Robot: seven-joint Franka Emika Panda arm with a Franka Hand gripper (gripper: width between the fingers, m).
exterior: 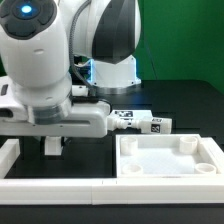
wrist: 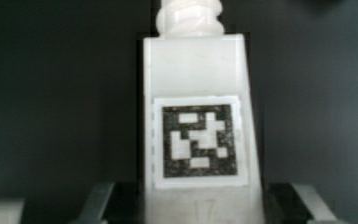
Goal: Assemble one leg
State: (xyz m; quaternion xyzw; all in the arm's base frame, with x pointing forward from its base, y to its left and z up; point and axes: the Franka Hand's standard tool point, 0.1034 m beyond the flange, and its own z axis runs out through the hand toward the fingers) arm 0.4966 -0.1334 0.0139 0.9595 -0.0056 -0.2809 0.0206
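Note:
In the wrist view a leg (wrist: 197, 110), a white post with a black-and-white tag on its upper face and a threaded tip at its far end, lies on the black table. My gripper (wrist: 201, 206) is closed on the leg's near end. In the exterior view the gripper (exterior: 52, 146) is low over the table at the exterior view's left, and this leg is hidden under it. Two more tagged legs (exterior: 126, 121) (exterior: 157, 126) lie behind the panel.
The large white square panel (exterior: 168, 172) with a raised rim lies at the exterior view's right front. The long white L-shaped rail (exterior: 60, 188) runs along the front and up the left side. The arm's base (exterior: 112, 68) stands behind.

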